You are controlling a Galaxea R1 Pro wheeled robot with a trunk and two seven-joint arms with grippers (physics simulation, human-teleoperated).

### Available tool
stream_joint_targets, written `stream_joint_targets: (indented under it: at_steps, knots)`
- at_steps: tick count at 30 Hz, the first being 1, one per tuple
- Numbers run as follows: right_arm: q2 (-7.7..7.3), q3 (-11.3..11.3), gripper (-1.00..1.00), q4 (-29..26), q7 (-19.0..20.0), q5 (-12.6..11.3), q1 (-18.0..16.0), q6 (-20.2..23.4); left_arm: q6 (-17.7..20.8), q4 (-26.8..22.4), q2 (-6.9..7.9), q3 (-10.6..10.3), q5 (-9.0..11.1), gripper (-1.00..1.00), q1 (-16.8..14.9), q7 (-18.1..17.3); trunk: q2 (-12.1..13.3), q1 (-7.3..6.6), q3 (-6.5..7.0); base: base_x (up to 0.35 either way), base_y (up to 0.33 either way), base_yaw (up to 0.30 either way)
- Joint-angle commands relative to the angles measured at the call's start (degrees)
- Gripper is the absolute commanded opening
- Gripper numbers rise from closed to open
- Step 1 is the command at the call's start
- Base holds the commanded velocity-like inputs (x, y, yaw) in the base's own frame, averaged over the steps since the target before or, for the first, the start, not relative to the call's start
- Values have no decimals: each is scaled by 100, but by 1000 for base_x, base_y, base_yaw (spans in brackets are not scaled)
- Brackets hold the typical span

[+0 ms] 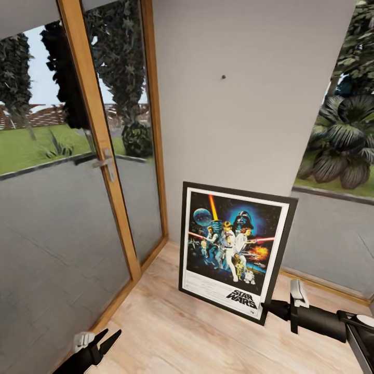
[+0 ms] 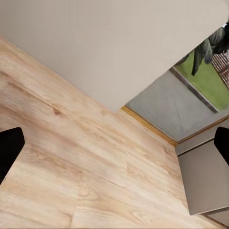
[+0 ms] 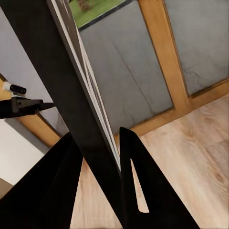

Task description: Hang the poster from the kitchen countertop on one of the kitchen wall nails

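Note:
The Star Wars poster [image 1: 231, 246] hangs tilted in front of the pale grey wall panel [image 1: 244, 114], its lower edge just above the wooden floor. My right gripper [image 1: 267, 309] is shut on the poster's lower right corner. In the right wrist view its fingers [image 3: 138, 181] clamp the black frame [image 3: 62, 86]. A small dark wall nail [image 1: 223, 77] sits high on the panel, well above the poster's top edge. My left gripper [image 1: 98, 343] is low at the near left, open with nothing in it [image 2: 114, 143]. The kitchen countertop is out of view.
A wood-framed glass door [image 1: 98, 135] with a metal handle [image 1: 106, 162] stands left of the panel. A window [image 1: 337, 156] onto plants lies to its right. Light wooden floor [image 1: 171, 332] stretches below. A grey cabinet [image 2: 205, 176] stands by the skirting.

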Motion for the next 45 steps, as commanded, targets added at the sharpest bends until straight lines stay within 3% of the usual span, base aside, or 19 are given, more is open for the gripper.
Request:
stream_joint_targets:
  at_steps: [1,16,27,45]
  knots:
    - [-1,-3,-100,-5,26,-19,-5,69,-28,7,8,24,-17,100,-4,-20,-12,6,-13,223,303,0]
    - [-1,6,-100,-17,28,-15,-5,88,-30,7,33,24,-17,100,-5,-23,-12,6,-13,221,286,-210]
    - [-1,3,-100,-17,28,-19,2,82,-43,7,33,24,-17,100,-5,-48,-12,6,-13,21,20,-52]
    - [-1,13,-100,-17,20,-15,4,95,-43,7,33,24,-17,100,-3,-49,-12,6,-13,0,0,-287]
